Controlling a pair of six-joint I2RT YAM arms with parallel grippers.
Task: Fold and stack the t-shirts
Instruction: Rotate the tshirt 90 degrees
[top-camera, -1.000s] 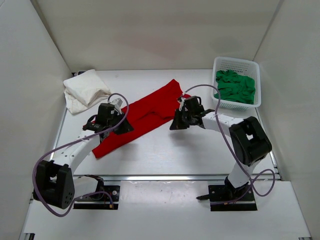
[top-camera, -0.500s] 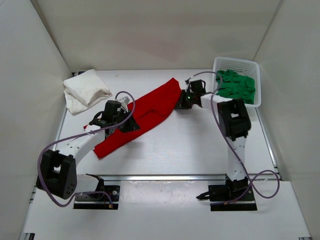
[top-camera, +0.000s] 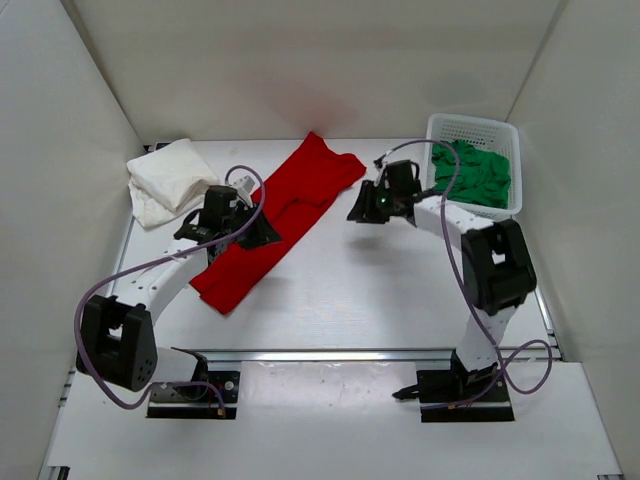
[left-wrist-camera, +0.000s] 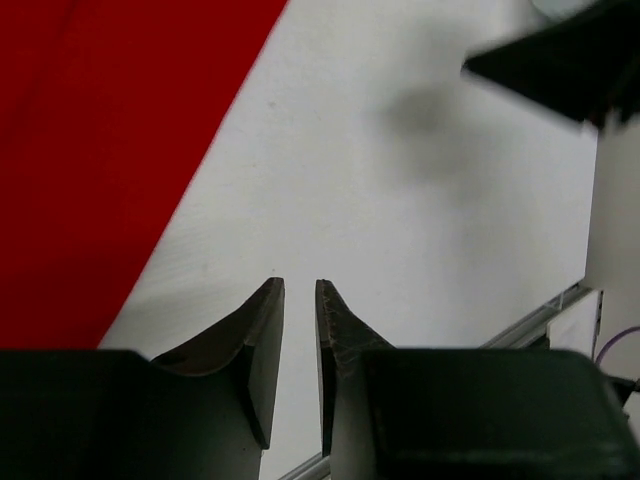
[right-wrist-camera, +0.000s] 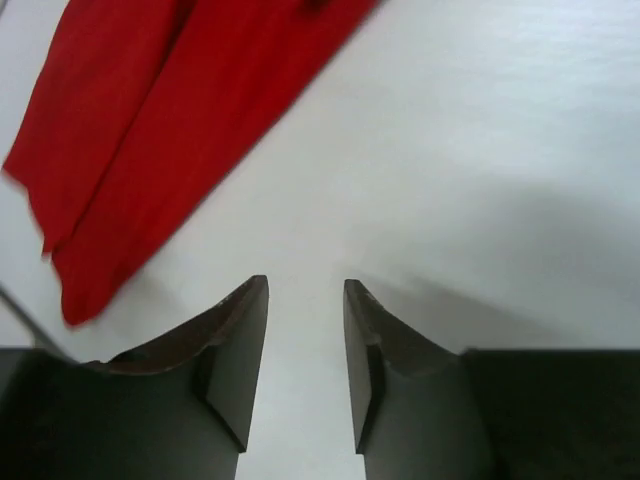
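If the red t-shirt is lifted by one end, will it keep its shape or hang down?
It would probably hang limp: the red t-shirt lies flat as a long folded strip with soft creases. So thin, it is likely light. Pushed, it may wrinkle rather than slide.

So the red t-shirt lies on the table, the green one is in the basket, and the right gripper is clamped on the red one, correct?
Not quite: the right wrist view shows the right gripper open over the table, beside the red t-shirt, holding nothing. The rest is right.
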